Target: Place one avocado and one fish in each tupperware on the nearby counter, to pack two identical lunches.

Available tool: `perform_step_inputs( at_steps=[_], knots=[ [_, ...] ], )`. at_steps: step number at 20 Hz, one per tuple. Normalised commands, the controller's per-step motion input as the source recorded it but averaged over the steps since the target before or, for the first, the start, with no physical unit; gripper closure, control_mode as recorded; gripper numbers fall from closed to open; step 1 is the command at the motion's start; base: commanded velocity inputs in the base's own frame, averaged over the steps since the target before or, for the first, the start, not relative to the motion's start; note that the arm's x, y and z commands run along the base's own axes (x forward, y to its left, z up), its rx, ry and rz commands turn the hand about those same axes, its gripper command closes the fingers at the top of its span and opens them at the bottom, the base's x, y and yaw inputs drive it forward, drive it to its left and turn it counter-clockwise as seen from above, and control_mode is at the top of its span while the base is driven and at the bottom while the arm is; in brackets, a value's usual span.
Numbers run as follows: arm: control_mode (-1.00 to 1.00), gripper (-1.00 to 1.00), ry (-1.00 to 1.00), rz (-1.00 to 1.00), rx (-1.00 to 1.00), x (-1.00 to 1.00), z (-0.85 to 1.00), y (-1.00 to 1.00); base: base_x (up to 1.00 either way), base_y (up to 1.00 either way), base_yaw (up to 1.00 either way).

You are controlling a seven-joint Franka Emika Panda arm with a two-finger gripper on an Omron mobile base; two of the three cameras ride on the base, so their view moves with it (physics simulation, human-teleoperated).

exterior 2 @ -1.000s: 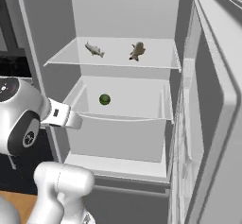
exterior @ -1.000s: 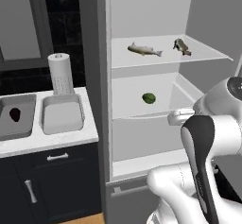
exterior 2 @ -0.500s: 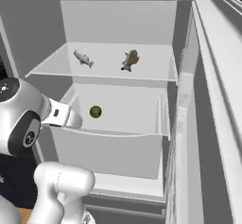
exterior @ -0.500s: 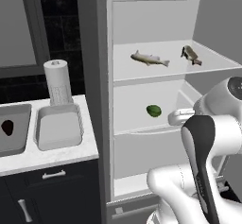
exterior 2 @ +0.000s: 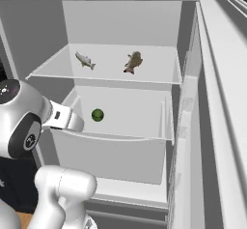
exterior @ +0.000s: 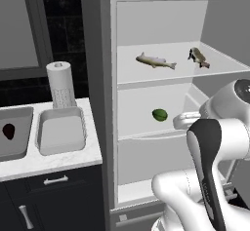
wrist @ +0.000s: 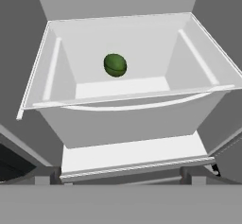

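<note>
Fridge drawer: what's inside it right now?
One round green avocado lies on the clear glass shelf above the white drawer, not in it. Nothing shows in it. The front lip hides the nearest strip of floor.

Hidden, cropped and unreadable parts

In the left base view the grey tupperware (exterior: 13,138) is cut by the picture's left edge, so its far end is out of frame; the dark avocado (exterior: 8,131) inside it is small and shadowed, its surface unreadable. The arm covers the right end of the fridge drawer (exterior: 146,136) there. In the right base view the arm's white link hides the drawer's left front corner. The two fish, silvery (exterior 2: 85,60) and olive-brown (exterior 2: 133,61), are small, but their heads and tail fins show. The hand view crops the gripper's finger tips (wrist: 56,175) to dark stubs at the bottom.
</note>
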Motion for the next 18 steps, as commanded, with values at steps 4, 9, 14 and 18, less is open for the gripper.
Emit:
perform_step_inputs(
  at_steps=[4,9,14,18],
  knots=[
    [1.0,-1.0,0.0,0.0,0.0,0.0,0.0,0.0,0.0,0.0,0.0],
    [-1.0,-1.0,-0.07,0.02,0.0,0.0,0.01,0.0,0.0,0.0,0.0],
    [-1.0,-1.0,-0.47,0.18,-0.01,0.05,0.34,0.0,0.0,0.0,0.0],
    [-1.0,-1.0,-0.48,0.27,0.0,0.21,0.8,0.0,0.0,0.0,0.0]
  ],
)
